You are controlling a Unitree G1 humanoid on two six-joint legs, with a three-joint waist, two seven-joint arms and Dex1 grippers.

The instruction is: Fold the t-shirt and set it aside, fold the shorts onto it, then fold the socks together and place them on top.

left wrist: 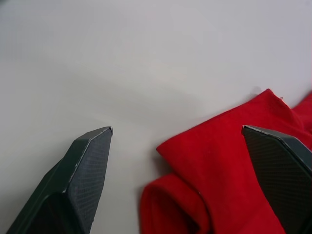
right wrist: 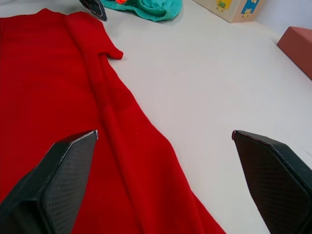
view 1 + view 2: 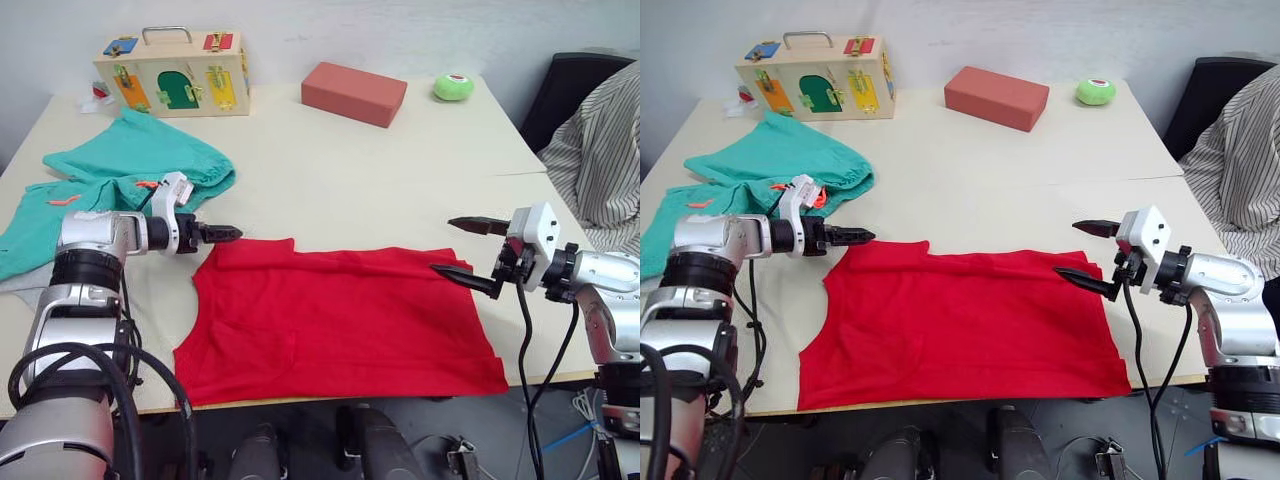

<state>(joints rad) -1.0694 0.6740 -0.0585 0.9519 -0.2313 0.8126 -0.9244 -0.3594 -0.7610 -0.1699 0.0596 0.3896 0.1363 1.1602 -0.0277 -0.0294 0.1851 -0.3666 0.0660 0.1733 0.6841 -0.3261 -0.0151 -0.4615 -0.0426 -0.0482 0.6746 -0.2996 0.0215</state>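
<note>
Table [image 3: 330, 170] w/ t-shirt [image 3: 340, 320], shorts [image 3: 120, 170], toy box [image 3: 172, 72], brick [image 3: 354, 93], green ball [image 3: 454, 87].

Bright red short-sleeved cloth t-shirt [image 3: 340, 320] spread flat between both grippers' parted jaws, one corner at the left jaws. Crumpled teal-green cloth shorts [image 3: 120, 175] with orange drawstring, beyond the left jaws.

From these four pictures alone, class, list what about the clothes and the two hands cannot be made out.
- The socks: a grey edge shows under the shorts beside the left arm in the left eye view; too little shows to tell.
- The t-shirt: its neck label is not visible; the cloth lies folded over.
- The shorts: cut off by the left edge of both eye views.
- Left hand and right hand: both open, nothing held.
</note>
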